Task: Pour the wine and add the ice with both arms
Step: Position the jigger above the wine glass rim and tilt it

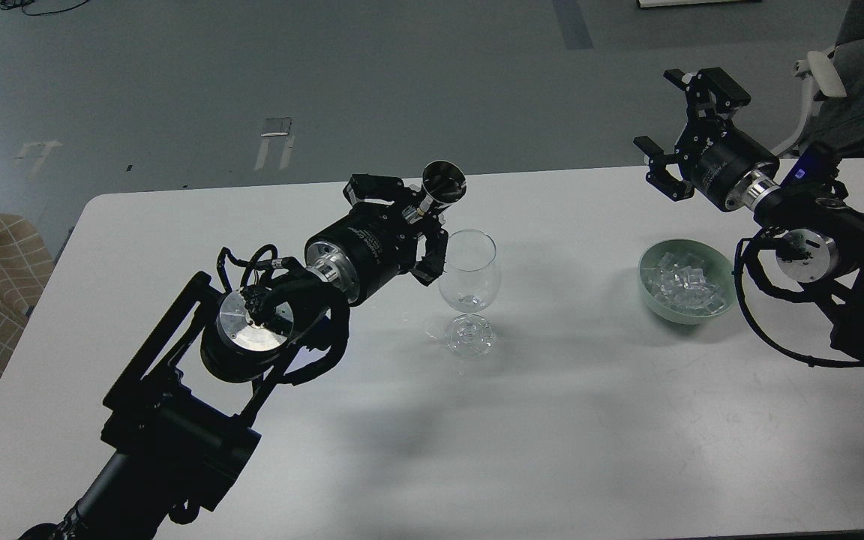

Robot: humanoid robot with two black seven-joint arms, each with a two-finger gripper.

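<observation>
White table (552,450) on grey floor (402,75); left hand (409,225) clamping a jigger (441,187), right hand (668,112) spread wide.

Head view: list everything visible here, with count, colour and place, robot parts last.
table: one, white, fills the lower view
stemmed glass: one, clear, upright at table centre, a little clear liquid at its bottom
jigger: one, steel, held in the left claw, tilted beside the glass rim
bowl: one, pale green, right of the glass
ice: many clear cubes, inside the bowl
chair: one, white and grey, top right
left claw: black, shut on the jigger
right claw: black, open, empty, raised beyond the bowl
</observation>
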